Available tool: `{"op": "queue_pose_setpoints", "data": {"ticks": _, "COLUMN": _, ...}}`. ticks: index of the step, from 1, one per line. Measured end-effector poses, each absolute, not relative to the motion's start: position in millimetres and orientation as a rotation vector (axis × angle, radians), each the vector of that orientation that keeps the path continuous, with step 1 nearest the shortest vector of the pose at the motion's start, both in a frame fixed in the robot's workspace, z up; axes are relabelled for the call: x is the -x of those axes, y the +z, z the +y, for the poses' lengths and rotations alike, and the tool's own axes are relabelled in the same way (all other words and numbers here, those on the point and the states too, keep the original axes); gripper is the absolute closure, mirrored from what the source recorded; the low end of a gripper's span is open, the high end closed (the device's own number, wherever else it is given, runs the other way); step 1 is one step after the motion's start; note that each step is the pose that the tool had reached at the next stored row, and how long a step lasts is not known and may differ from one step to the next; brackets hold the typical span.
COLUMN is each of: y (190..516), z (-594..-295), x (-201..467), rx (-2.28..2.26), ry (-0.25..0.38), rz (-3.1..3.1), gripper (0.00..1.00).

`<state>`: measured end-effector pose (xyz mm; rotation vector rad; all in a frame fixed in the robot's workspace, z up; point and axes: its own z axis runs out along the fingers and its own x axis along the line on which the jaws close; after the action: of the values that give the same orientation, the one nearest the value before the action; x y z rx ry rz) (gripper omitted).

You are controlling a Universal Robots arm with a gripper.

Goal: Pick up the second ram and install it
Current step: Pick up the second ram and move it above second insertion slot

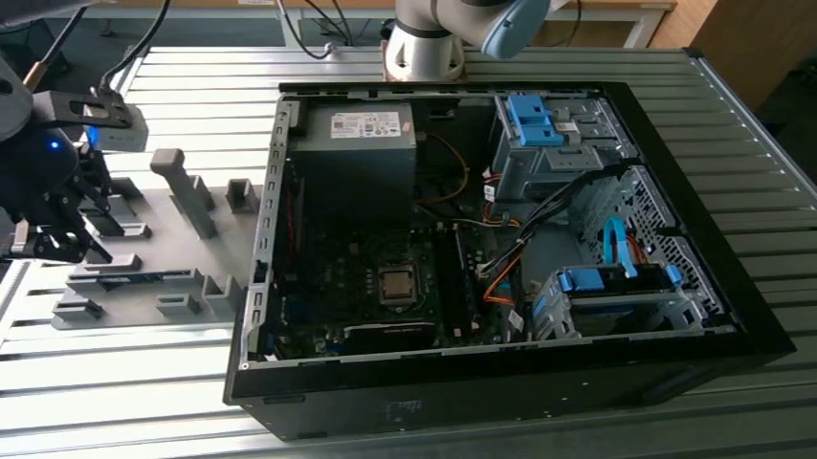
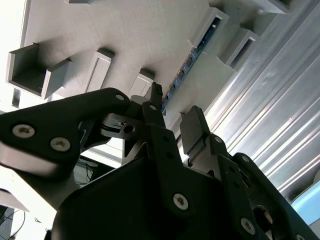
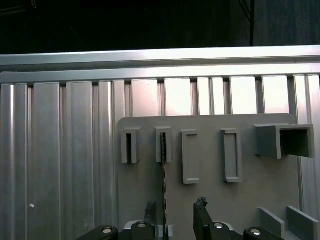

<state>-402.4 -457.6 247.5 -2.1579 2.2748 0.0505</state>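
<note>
The second ram (image 3: 163, 175) stands on edge in a slot of the grey holder plate (image 3: 210, 200). In the second wrist view it is a thin blue strip (image 2: 192, 56). My gripper (image 3: 175, 205) hovers just above the plate, open, with the stick's near end in the gap between its two dark fingertips (image 3: 201, 204) and closer to one of them. The same open fingers (image 2: 192, 120) appear in the second wrist view. In the exterior view the gripper (image 1: 57, 234) sits at the far left over the plate (image 1: 141, 206).
An open black computer case (image 1: 275, 191) lies on the ribbed metal table (image 1: 715, 115), to the right of the plate in the exterior view. The case holds a motherboard (image 1: 383, 287), cables and blue drive-bay latches (image 1: 530, 120). Grey blocks and empty slots (image 3: 190, 155) stand on the plate.
</note>
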Motion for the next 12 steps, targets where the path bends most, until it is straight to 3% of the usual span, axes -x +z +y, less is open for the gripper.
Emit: {"op": "queue_pose_setpoints", "data": {"ticks": 12, "y": 232.3, "z": -462.1, "x": 403.1, "rx": 2.190, "ry": 0.051, "rz": 2.245, "gripper": 0.58}}
